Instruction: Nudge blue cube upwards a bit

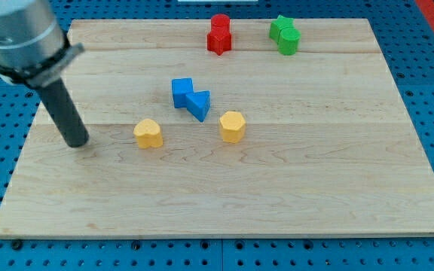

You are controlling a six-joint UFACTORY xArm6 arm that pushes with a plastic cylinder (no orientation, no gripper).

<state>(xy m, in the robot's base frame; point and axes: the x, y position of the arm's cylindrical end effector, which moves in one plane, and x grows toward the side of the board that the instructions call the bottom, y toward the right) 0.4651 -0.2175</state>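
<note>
The blue cube [182, 92] sits near the board's middle, touching a blue wedge-shaped block [199, 104] at its lower right. My tip [77, 142] rests on the wooden board [315, 188] at the view's left, well left of and slightly below the blue cube. A yellow heart-like block [148, 133] lies between my tip and the blue blocks, below the cube.
A yellow hexagonal block [233, 126] lies right of the blue wedge. A red cylinder and red star [219, 35] sit together at the view's top centre. Two green blocks [285, 35] sit at the top right. Blue pegboard surrounds the board.
</note>
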